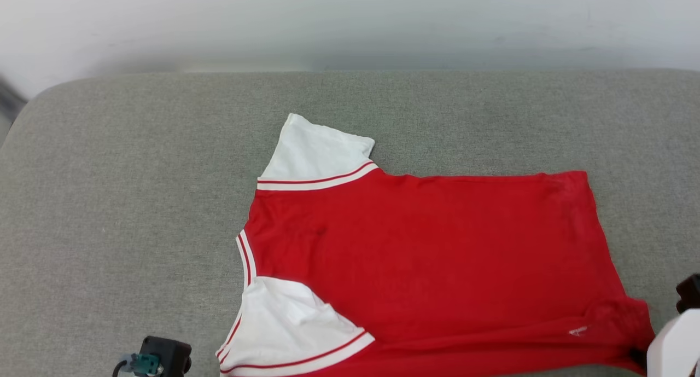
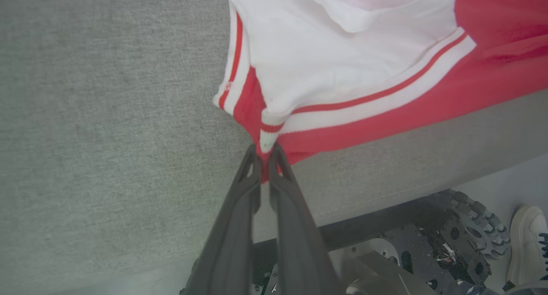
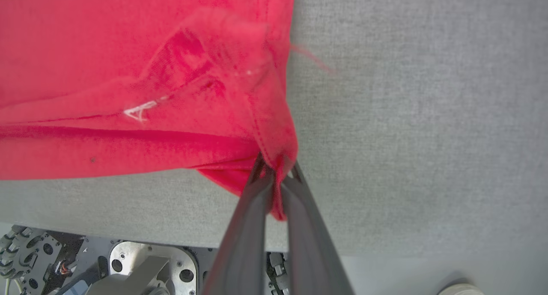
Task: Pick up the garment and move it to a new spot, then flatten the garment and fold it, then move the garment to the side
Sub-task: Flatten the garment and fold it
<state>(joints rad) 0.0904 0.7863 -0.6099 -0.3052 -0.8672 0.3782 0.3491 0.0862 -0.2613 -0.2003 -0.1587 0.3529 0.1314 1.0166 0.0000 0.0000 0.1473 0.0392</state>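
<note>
Flat red garment [image 1: 426, 245], its 2 near corners pinched in left hand [image 2: 265, 151] and right hand [image 3: 276, 173]

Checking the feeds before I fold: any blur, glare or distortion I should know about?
Head view: soft even light, the garment sharp, far wall hazy. Left wrist view: white sleeve washed out near the top; left gripper blurred. Right wrist view: the garment blurry above the right gripper, loose thread smeared.
</note>
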